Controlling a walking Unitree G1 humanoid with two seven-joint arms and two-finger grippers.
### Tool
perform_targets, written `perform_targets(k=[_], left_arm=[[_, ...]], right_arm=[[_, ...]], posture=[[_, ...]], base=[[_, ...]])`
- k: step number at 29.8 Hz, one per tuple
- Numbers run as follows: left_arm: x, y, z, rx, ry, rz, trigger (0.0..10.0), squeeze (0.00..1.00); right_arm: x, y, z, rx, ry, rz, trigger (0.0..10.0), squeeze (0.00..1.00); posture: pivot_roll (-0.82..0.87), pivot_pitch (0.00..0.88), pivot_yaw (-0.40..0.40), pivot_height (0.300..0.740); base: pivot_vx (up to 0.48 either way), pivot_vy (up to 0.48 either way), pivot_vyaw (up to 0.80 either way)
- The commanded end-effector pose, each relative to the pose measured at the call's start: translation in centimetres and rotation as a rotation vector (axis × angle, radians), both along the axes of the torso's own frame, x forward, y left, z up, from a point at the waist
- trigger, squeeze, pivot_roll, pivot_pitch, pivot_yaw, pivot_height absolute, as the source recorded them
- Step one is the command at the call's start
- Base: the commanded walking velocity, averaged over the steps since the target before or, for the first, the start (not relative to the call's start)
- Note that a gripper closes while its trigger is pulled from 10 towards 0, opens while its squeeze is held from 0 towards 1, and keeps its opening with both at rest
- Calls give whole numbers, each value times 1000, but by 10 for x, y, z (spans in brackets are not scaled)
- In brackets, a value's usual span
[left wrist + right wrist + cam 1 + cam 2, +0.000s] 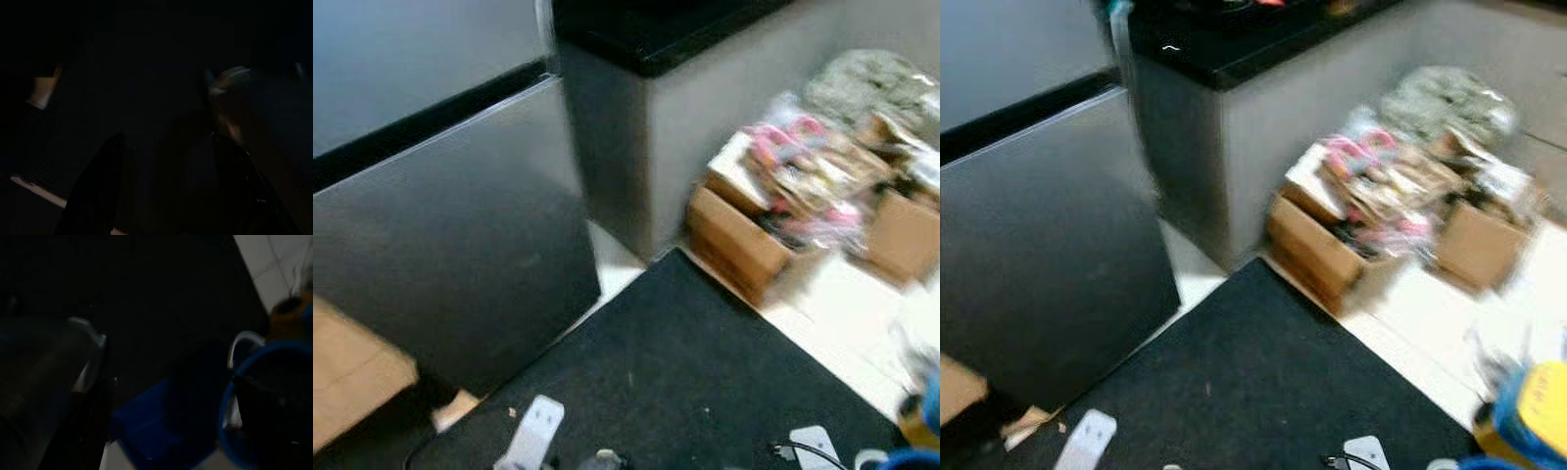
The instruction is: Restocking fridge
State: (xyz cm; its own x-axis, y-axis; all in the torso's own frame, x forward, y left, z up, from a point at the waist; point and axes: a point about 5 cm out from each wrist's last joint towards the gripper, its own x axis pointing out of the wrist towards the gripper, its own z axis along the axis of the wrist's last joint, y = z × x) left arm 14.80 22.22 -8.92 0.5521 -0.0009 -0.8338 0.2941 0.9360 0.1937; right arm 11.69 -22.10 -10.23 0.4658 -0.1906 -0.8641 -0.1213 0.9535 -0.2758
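Left eye, blurred: steel fridge (pixel 440 215) fills 9 to 11 o'clock, doors closed, dark seam between upper and lower door. Grey counter block with black top (pixel 656 39) at 12. Black mat (pixel 675 372) covers centre to 6. Open cardboard box (pixel 734 235) at 2 o'clock on pale tile, stuffed with pink and clear-wrapped packs, contents too smeared to name. Second cardboard box (pixel 906 230) at 3, just beside it; grey-green bundle (pixel 871 83) behind both. Silver arm parts poke in at 6; can't see the right pincer here.

Right eye: same scene shifted. Adds a yellow and blue item (pixel 1538 411) at 4 to 5 o'clock, past the mat's edge; the left eye catches just a blue sliver of it. Counter top also shows small coloured objects at 12, unreadable.

Left wrist: very dark. Left gripper (pixel 166 196) hangs over the mat, two black fingers apart, gap between them bare. Pale round shape near one finger, can't identify.

Right wrist: dark. Right gripper (pixel 171 431) with its fingers spread, nothing between them. Blue round-rimmed container (pixel 259 401) near one finger, inside too dark to read. White tile strip at the mat's far edge.
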Motion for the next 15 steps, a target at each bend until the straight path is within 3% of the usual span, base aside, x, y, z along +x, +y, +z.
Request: perform_targets(k=[1, 15], left_arm=[[-12, -1, -5, 2, 49, 5, 10000, 0], [-23, 6, -8, 25, 87, 44, 10000, 0]], right_arm=[[-6, -1, -1, -6, 8, -2, 10000, 0], [-2, -3, 0, -13, -2, 0, 10000, 0]], posture=[[-71, 119, -15, 740], [-70, 111, -19, 740]], base=[[0, 0, 800], [0, 0, 800]])
